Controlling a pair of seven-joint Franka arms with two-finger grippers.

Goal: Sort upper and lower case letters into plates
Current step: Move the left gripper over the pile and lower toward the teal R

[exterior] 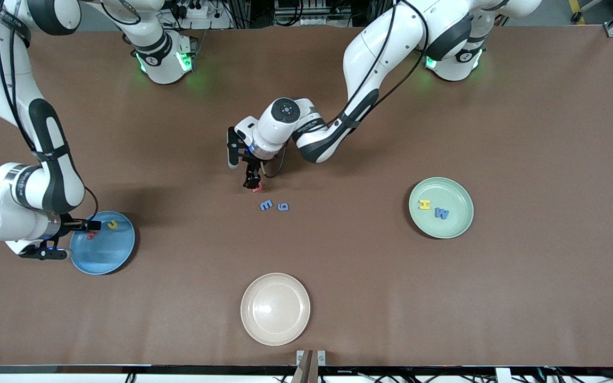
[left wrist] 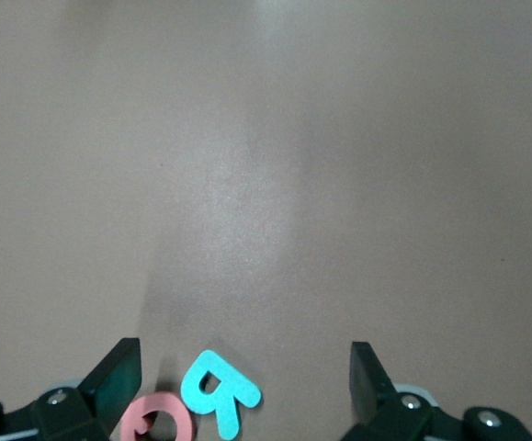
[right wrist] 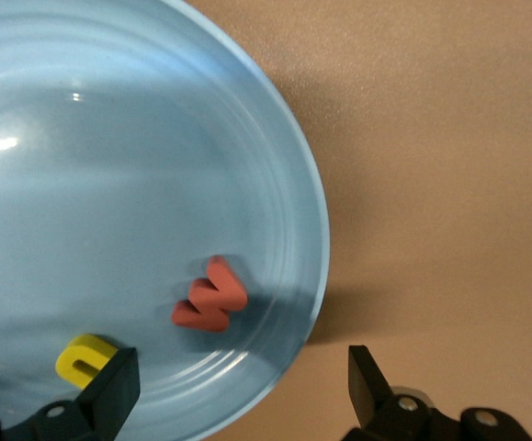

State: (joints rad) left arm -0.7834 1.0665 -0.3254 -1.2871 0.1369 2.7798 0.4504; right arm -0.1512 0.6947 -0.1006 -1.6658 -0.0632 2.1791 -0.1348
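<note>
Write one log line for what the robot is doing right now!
left gripper: open, low over teal letter and pink letter | right gripper: open over blue plate | green plate: two letters

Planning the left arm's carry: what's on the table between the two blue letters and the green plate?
Nothing: bare brown table between the blue letters and green plate, front view.

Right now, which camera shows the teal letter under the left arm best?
The left wrist view: the teal letter lies flat and unobstructed beside a pink letter, between the open jaws. In the front view the left gripper hides it. The right wrist view misses it.
</note>
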